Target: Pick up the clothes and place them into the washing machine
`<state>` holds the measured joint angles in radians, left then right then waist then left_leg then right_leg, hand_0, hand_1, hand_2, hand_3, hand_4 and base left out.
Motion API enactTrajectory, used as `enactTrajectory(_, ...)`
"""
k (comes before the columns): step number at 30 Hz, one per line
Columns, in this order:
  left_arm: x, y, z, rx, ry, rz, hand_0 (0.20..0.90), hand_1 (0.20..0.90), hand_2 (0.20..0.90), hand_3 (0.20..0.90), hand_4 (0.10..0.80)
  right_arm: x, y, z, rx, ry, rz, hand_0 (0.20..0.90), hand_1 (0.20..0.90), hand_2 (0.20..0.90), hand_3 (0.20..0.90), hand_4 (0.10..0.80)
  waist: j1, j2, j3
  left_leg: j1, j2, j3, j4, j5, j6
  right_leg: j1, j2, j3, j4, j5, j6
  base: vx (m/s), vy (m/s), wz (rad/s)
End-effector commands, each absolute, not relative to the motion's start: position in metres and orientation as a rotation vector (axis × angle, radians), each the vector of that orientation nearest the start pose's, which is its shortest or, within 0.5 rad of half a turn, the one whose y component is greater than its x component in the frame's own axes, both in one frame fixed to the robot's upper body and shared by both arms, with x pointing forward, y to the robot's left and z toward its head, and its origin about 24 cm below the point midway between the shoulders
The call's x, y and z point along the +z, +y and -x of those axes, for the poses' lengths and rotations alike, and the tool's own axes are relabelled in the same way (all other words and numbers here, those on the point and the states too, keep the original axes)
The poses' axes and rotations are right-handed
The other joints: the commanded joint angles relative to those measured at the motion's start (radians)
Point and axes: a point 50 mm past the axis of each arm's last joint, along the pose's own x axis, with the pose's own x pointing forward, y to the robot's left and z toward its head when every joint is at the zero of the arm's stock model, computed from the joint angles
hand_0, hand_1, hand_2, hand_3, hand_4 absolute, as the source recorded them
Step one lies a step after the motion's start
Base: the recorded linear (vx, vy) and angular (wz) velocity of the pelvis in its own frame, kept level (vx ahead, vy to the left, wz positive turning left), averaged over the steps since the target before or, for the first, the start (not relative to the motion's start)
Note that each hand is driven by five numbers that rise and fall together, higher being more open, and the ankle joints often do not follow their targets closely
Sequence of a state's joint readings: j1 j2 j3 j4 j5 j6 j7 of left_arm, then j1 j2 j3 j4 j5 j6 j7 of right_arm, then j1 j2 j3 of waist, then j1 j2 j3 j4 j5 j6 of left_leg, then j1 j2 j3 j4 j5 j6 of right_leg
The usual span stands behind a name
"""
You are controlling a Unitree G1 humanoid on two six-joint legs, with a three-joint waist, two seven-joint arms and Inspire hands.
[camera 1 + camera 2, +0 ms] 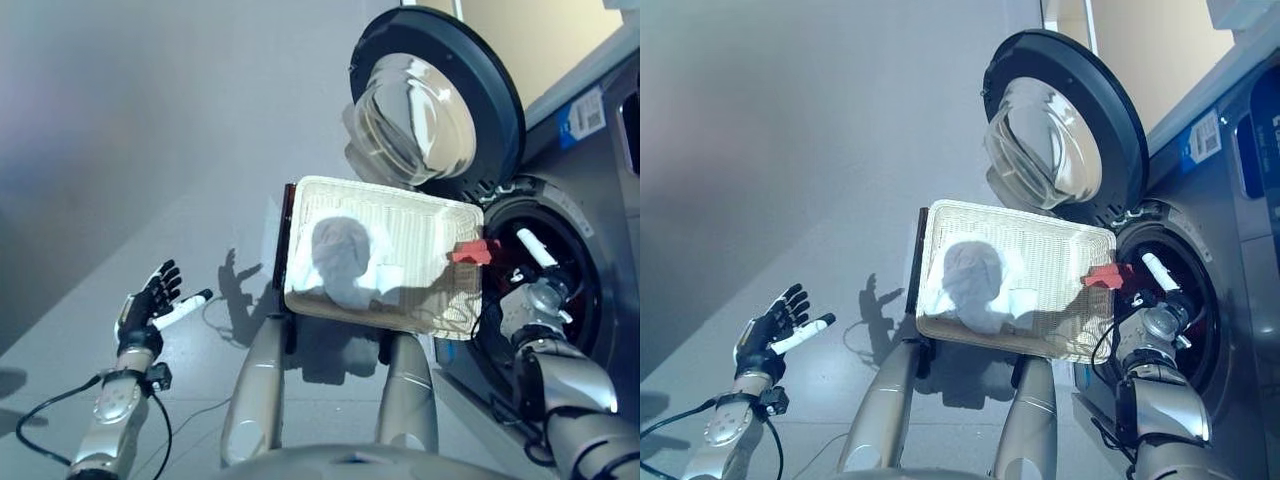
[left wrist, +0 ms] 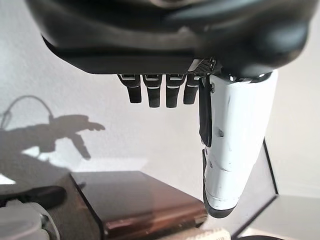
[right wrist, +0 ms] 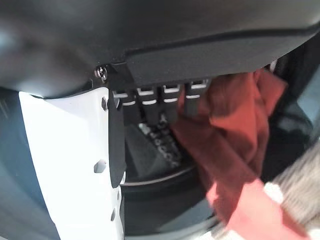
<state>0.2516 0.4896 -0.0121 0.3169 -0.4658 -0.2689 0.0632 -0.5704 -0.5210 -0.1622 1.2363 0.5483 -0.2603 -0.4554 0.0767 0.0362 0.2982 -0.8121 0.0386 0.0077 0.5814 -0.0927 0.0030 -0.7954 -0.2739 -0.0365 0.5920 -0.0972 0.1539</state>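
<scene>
Red cloth (image 1: 472, 251) hanging at the right edge of the basket, right at the mouth of the washing machine (image 1: 590, 260), partly over the basket rim and partly toward the dark drum opening (image 1: 1175, 300). Seen in the right wrist view as a crumpled red fold (image 3: 235, 145) draped beside the fingers (image 3: 170, 102) of the right hand (image 1: 530, 300), touching the outermost of them; fingers pointing into the drum, thumb with its white cover held out straight. The fingers do not pinch the cloth but merely lie against it.

White cloth (image 1: 975, 275) lying in a heap in the left half of the wicker basket (image 1: 420, 215), well apart from the red piece. Basket pale, rectangular, set on a dark stand (image 1: 284, 245) just left of the machine front, its right rim touching or just beside the drum opening.

Round door (image 1: 435, 100) of the machine swung wide open, standing just beyond the basket, glass bowl facing out.

Left hand (image 1: 150, 305) low at the near left, well apart from basket and machine, over the grey floor (image 1: 150, 130); fingers spread and straight, white-covered thumb extended, holding nothing.
</scene>
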Motion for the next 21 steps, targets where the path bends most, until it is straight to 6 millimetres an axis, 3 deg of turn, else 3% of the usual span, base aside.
enactTrajectory(1,0.003,0.304,-0.172,0.267,0.144,-0.131,0.900,0.900,0.900,0.900,0.800,0.032,-0.388,-0.266,-0.996,0.306,0.181,0.900,0.900,0.900,0.900,0.800,0.013,-0.002,-0.055,-0.019,0.015,-0.003,-0.033,0.024,-0.047,-0.035,-0.010,0.007,-0.027,0.063,-0.016,-0.053,0.000,0.06)
enactTrajectory(5,0.002,0.303,-0.169,0.259,0.153,-0.113,0.900,0.900,0.900,0.900,0.800,0.026,-0.380,-0.270,-0.921,0.418,0.457,0.900,0.900,0.900,0.900,0.800,0.025,0.018,-0.046,-0.040,0.015,-0.001,-0.019,0.030,-0.046,-0.060,-0.009,0.015,-0.007,0.063,-0.021,-0.042,-0.006,-0.06)
enactTrajectory(7,0.007,0.303,-0.166,0.248,0.135,-0.104,0.900,0.900,0.900,0.900,0.800,0.027,-0.382,-0.270,-0.908,0.436,0.475,0.900,0.900,0.900,0.900,0.800,0.036,0.033,-0.048,-0.050,0.016,-0.003,-0.003,-0.003,-0.052,-0.077,-0.011,0.019,0.023,0.026,-0.016,0.062,-0.034,-0.04)
enactTrajectory(9,0.011,0.305,-0.166,0.253,0.114,-0.100,0.900,0.900,0.900,0.900,0.800,0.031,-0.384,-0.271,-0.895,0.433,0.547,0.900,0.900,0.900,0.900,0.800,0.036,0.041,-0.046,-0.065,0.016,-0.005,-0.001,0.001,-0.053,-0.095,-0.011,0.024,0.033,0.024,-0.016,-0.016,-0.013,0.04)
enactTrajectory(10,0.011,0.305,-0.166,0.254,0.112,-0.100,0.900,0.900,0.900,0.900,0.800,0.031,-0.384,-0.271,-0.896,0.431,0.547,0.900,0.900,0.900,0.900,0.800,0.035,0.041,-0.042,-0.076,0.015,-0.001,-0.009,0.034,-0.048,-0.104,-0.012,0.022,0.021,0.056,-0.022,0.000,-0.029,0.09)
enactTrajectory(11,0.012,0.304,-0.166,0.246,0.113,-0.101,0.900,0.900,0.900,0.900,0.800,0.034,-0.393,-0.265,-0.908,0.466,0.636,0.900,0.900,0.900,0.900,0.800,0.041,0.047,-0.047,-0.076,0.015,-0.008,-0.001,0.007,-0.054,-0.105,-0.011,0.023,0.040,0.023,-0.016,0.004,-0.028,0.09)
enactTrajectory(13,0.012,0.302,-0.165,0.234,0.113,-0.101,0.900,0.900,0.900,0.900,0.800,0.038,-0.402,-0.259,-0.932,0.486,0.681,0.900,0.900,0.900,0.900,0.800,0.043,0.054,-0.046,-0.081,0.015,-0.010,-0.001,0.007,-0.055,-0.110,-0.011,0.022,0.047,0.017,-0.016,0.056,-0.040,0.09)
enactTrajectory(21,0.011,0.292,-0.167,0.194,0.124,-0.102,0.900,0.900,0.900,0.900,0.800,0.049,-0.424,-0.242,-1.135,0.481,0.525,0.900,0.900,0.900,0.900,0.800,0.042,0.072,-0.047,-0.131,0.019,-0.022,0.093,-0.029,-0.056,-0.172,-0.008,0.038,0.154,-0.031,-0.029,0.001,-0.008,0.02)
